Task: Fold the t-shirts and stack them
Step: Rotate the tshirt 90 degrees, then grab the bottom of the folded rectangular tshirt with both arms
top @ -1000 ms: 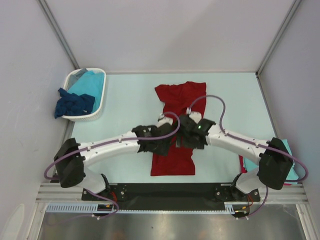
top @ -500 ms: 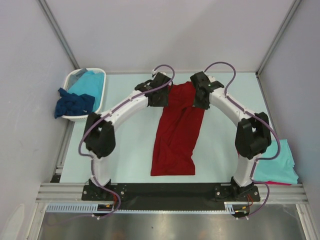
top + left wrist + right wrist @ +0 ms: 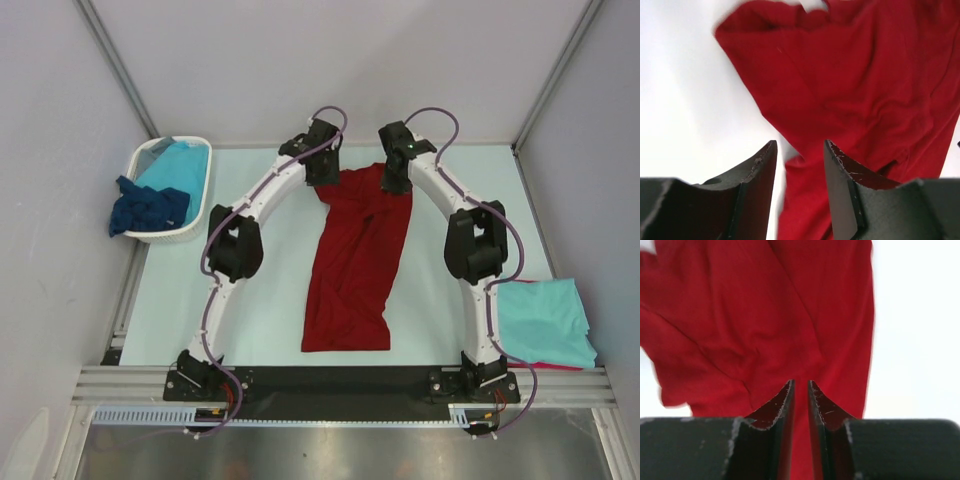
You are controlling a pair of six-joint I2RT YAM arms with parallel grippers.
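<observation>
Now that both arms are stretched out: a second ago the grippers sat low over the middle of the dark red t-shirt [image 3: 355, 260]; they are now at its far end, one at each corner.
Shirt: flat on the table [image 3: 260, 290], roughly centre. It lies as a long narrow strip running near to far, with the near hem leaning a little left. The far end is rumpled and its left corner is bunched.
Left gripper [image 3: 800, 146]: over the far left corner, jaws spread. Bare table and the cloth's edge show in the gap, and nothing is caught.
Right gripper [image 3: 801, 382]: over the far right corner, jaws drawn almost together with only a thin slit left. Creases run towards the tips, but I can't tell whether cloth is actually caught.
Other shirts: a turquoise t-shirt [image 3: 180, 165] lies in the white basket [image 3: 195, 215] at far left. A navy t-shirt [image 3: 148, 208] hangs over the basket's near rim.
Pile: a folded turquoise t-shirt [image 3: 545, 320] sits at near right on another red t-shirt [image 3: 560, 367], of which only the edge shows.
Meaning: the lengthwise folds look done. This reads as the pickup for the crosswise fold, far end brought to the near hem.
Risk: the two sides are out of step. If the right lifts before the left closes, the strip will likely skew or fall open.
Left to do: crosswise fold, move to the pile, then the basket shirts.
</observation>
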